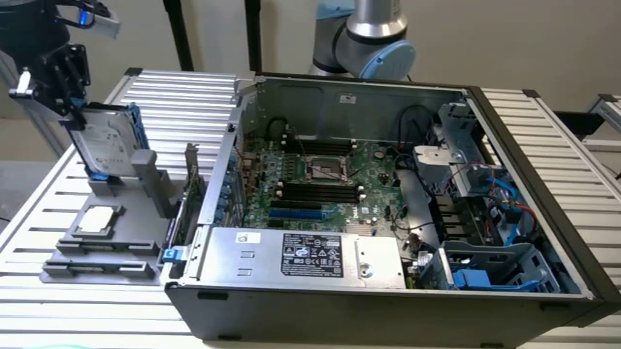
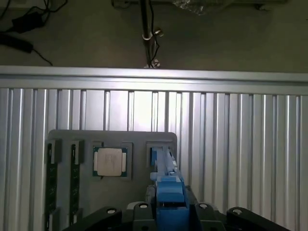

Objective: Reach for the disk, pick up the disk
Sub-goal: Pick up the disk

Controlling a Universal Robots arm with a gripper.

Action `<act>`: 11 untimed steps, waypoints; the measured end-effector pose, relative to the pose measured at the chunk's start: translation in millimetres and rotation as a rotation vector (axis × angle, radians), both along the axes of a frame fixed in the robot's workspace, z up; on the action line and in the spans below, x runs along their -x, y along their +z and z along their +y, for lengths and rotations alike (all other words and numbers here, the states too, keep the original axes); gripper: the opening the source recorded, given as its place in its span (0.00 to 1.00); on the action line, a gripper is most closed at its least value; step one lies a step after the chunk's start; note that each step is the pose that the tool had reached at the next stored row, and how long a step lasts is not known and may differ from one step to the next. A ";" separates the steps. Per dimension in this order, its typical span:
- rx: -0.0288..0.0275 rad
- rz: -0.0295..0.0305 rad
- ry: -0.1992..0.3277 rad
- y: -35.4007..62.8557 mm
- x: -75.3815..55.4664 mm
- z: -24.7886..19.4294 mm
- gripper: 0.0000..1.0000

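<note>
Ribbed metal surface (image 1: 543, 123), open computer case (image 1: 388, 305) lying on it, grey holder (image 1: 107, 251) at the exterior view's left of the case, the disk (image 1: 102, 142) standing upright with lower end in the holder, gripper (image 1: 73, 109) at its top, fingers pinching the disk's upper end, small square chip (image 1: 99, 218) in the holder just beside.

Disk (image 1: 102, 145): flat silver-grey metal drive with a white printed label on its face and blue rails along both long sides. It stands on end, slightly tilted, directly below the pincer (image 1: 70, 102), which clasps its upper end. In the wrist view its blue edge projects straight out from the pincer.
</note>
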State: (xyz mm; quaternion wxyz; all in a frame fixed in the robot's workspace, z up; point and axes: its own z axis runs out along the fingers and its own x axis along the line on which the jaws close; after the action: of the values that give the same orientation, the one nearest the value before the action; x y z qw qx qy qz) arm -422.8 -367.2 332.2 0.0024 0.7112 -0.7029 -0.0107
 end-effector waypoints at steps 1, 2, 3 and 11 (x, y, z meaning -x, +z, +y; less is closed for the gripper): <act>0.0001 0.0002 0.000 4.5 -0.3 0.0 0.33; 0.0000 0.0000 0.000 8.4 -0.7 0.0 0.33; 0.0000 -0.0001 0.000 11.4 -1.1 0.0 0.33; 0.0001 0.0001 0.000 43.3 -7.0 0.0 0.33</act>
State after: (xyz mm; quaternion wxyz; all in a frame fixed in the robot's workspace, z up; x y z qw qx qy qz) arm -415.8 -367.2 375.4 0.0025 0.7112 -0.7029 -0.0107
